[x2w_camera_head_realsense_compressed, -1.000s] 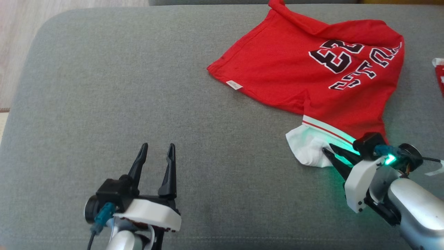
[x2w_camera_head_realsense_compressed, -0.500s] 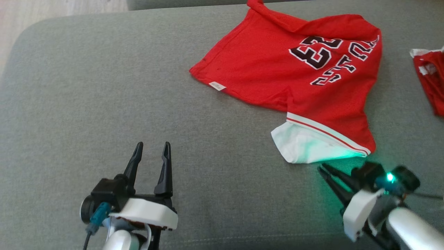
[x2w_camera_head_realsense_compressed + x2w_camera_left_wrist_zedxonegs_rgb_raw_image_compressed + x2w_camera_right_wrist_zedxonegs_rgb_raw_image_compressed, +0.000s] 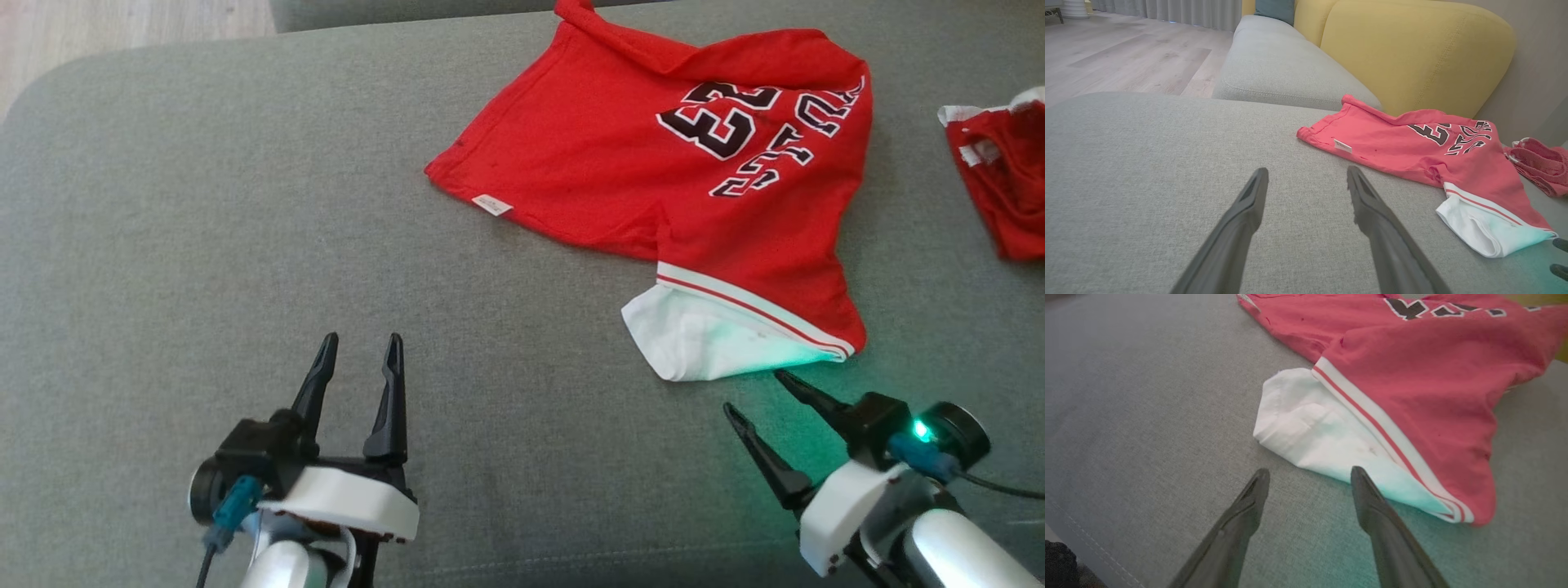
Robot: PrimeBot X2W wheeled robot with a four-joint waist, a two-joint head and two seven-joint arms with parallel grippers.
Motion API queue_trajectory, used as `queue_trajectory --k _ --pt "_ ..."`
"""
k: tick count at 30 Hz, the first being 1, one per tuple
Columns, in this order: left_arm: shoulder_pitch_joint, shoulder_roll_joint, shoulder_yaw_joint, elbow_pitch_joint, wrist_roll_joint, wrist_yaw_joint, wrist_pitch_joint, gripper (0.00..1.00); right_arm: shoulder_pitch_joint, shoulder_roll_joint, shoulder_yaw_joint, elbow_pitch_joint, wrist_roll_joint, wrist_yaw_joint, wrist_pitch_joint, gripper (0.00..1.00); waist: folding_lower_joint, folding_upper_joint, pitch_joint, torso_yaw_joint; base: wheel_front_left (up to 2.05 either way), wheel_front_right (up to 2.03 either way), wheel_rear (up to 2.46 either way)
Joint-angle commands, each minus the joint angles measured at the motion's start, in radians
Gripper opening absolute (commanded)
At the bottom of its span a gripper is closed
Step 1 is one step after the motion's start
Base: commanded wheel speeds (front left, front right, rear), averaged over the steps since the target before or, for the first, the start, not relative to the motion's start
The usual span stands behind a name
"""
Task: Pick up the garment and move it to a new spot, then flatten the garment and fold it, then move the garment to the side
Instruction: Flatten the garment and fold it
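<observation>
The garment [image 3: 620,155], a soft red knit shirt with a black-and-white print, lies mostly flat on the far right of the grey woven sofa [image 3: 204,204]. Its white-striped hem and rumpled white lining point toward us, and its long axis slants from the far side to the near right. Our right gripper [image 3: 752,390] stands wide and empty, just short of the lining. Our left gripper [image 3: 362,339] is also spread, holding nothing, well apart from the garment. Another red cloth [image 3: 1000,188] lies bunched at the right.

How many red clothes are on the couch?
2: a red shirt spread out just beyond the right gripper, and a crumpled red garment farther right, partly out of frame.
</observation>
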Motion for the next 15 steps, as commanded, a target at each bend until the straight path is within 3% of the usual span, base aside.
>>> queue_trajectory --k 1,7,15 --pt "-0.025 -0.003 0.036 -0.032 0.011 -0.001 -0.012 1.00 -0.019 -0.013 0.005 -0.035 -0.013 -0.001 0.006 1.00 0.0000 0.0000 0.001 0.004 0.00 0.00 0.00" --pt "-0.041 -0.003 0.028 -0.030 0.008 -0.002 -0.012 1.00 -0.099 -0.022 0.026 -0.010 -0.021 -0.001 0.035 1.00 0.0000 0.0000 0.015 0.042 0.00 0.00 0.00" --pt "-0.058 -0.003 0.015 -0.031 0.000 0.002 -0.012 1.00 -0.221 -0.055 0.081 0.156 0.028 -0.001 0.070 1.00 0.0000 0.0000 0.051 0.105 0.00 0.00 0.00"
